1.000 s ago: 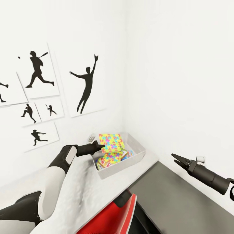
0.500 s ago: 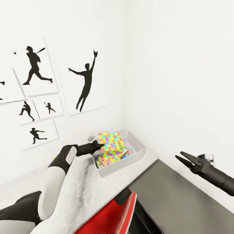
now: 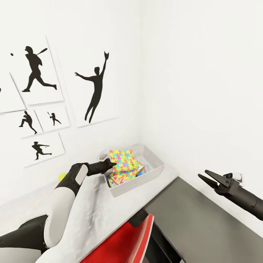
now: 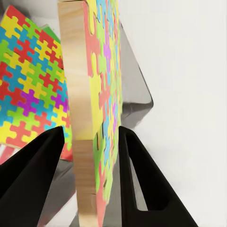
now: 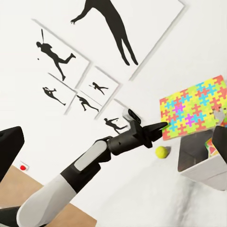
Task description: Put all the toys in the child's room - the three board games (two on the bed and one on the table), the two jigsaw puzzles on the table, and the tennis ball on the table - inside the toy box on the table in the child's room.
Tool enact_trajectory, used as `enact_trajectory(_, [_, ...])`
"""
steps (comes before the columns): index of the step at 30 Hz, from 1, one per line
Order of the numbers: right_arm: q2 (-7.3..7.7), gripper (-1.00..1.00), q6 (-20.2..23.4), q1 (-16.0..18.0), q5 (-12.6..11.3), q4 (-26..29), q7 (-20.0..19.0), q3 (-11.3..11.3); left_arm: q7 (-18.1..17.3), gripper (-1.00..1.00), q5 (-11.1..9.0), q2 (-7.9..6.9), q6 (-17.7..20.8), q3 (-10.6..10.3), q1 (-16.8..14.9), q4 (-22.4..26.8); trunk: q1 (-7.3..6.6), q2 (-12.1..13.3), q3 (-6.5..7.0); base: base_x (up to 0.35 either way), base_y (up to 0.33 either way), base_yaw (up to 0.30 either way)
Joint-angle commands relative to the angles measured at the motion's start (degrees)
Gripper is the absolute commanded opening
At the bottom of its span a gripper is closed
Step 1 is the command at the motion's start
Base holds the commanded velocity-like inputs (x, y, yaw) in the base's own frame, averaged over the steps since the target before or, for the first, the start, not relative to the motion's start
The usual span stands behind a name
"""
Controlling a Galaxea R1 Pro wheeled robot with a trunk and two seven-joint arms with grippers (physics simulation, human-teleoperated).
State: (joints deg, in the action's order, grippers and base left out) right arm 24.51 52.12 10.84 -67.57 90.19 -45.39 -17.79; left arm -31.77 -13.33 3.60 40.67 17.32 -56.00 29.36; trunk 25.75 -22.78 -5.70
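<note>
My left gripper (image 3: 110,163) (image 4: 91,132) is shut on the edge of a jigsaw puzzle (image 3: 122,159) (image 4: 94,94) (image 5: 193,109) and holds it upright over the near end of the toy box (image 3: 156,163) (image 5: 201,165). A second jigsaw puzzle (image 4: 26,99) lies in the box on top of colourful board games (image 3: 118,179). The tennis ball (image 3: 62,177) (image 5: 162,151) rests on the white table (image 3: 91,208) behind my left forearm. My right gripper (image 3: 203,174) hangs open and empty over the dark cabinet, well to the right of the box.
The toy box stands in the table's far corner against two white walls with silhouette posters (image 3: 95,87). A lower dark-grey cabinet top (image 3: 190,219) adjoins the table on the right. A red chair (image 3: 124,241) is tucked under the table's near edge.
The head view has shifted, so the posters slide left and up. The held puzzle sits slightly lower against the box. My right gripper has drawn back a little to the right.
</note>
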Motion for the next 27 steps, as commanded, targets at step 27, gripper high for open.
enact_trajectory(27, [-0.04, 1.00, 0.2, 0.0, 0.1, 0.0, -0.1, -0.1, 0.8, -1.00, -0.4, 1.15, 0.9, 0.3, -1.5, 0.4, 0.03, -0.1, -2.68, 0.000, 0.000, 0.000])
